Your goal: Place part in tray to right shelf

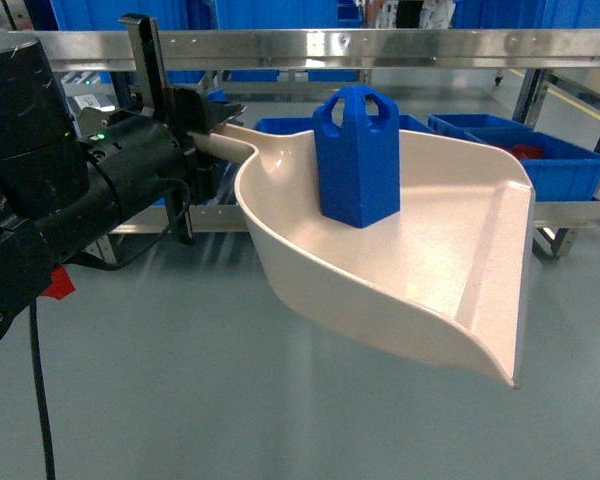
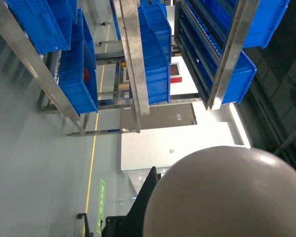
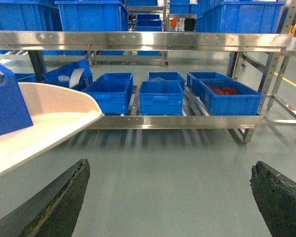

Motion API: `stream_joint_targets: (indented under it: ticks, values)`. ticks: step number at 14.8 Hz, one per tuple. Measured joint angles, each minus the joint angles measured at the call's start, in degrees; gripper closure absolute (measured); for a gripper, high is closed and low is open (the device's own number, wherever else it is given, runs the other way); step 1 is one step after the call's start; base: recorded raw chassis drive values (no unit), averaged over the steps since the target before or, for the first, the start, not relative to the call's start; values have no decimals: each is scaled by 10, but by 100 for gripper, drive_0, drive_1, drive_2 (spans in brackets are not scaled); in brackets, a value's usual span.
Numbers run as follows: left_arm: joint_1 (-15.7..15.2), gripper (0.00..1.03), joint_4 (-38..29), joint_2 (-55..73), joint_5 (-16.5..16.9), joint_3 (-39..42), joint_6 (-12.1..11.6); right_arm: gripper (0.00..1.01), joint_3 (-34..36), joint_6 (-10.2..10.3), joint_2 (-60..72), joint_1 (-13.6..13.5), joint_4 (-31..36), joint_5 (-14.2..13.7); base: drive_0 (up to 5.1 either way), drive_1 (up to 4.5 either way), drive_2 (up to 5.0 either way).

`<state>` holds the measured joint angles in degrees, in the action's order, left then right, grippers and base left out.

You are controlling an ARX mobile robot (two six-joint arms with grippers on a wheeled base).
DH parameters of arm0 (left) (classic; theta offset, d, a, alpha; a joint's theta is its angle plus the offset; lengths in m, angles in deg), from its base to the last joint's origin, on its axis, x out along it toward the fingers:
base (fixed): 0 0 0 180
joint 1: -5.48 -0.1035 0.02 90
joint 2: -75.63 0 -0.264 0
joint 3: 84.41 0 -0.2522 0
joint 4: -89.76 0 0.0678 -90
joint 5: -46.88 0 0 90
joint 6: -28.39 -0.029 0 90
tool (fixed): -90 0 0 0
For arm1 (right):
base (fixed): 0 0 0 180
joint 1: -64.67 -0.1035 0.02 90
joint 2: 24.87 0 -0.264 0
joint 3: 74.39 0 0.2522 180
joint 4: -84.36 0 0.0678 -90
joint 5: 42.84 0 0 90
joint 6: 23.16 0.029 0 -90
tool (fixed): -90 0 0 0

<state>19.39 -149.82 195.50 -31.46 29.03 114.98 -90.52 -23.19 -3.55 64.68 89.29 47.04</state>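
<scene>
The blue part [image 1: 358, 160] stands upright inside the cream tray [image 1: 450, 270], near its back wall. My left gripper [image 1: 202, 135] is shut on the tray's handle and holds the tray in the air over the grey floor, lip toward the right. In the left wrist view the tray's rounded underside [image 2: 227, 197] fills the lower right beside one dark finger [image 2: 145, 202]. The right wrist view shows the part [image 3: 7, 103] and tray [image 3: 49, 118] at the left. My right gripper [image 3: 170, 165] is open and holds nothing. The steel shelf [image 3: 138, 40] stands ahead.
Several blue crates [image 3: 160, 96] sit on the shelf's lower level behind its front rail [image 3: 177, 121]; one crate [image 3: 229, 96] holds red items. More blue crates [image 3: 91, 15] rest on the upper level. Grey floor [image 3: 177, 158] lies between me and the rack.
</scene>
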Motion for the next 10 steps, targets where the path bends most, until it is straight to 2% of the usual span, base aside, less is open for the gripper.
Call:
stream_joint_targets:
  ticks: [3, 10]
  values:
    - [-10, 91, 0, 0, -7, 0, 0, 3, 0, 0, 0, 0, 1, 0, 0, 0, 0]
    - [-6, 91, 0, 0, -5, 0, 0, 3, 0, 0, 0, 0, 1, 0, 0, 0, 0]
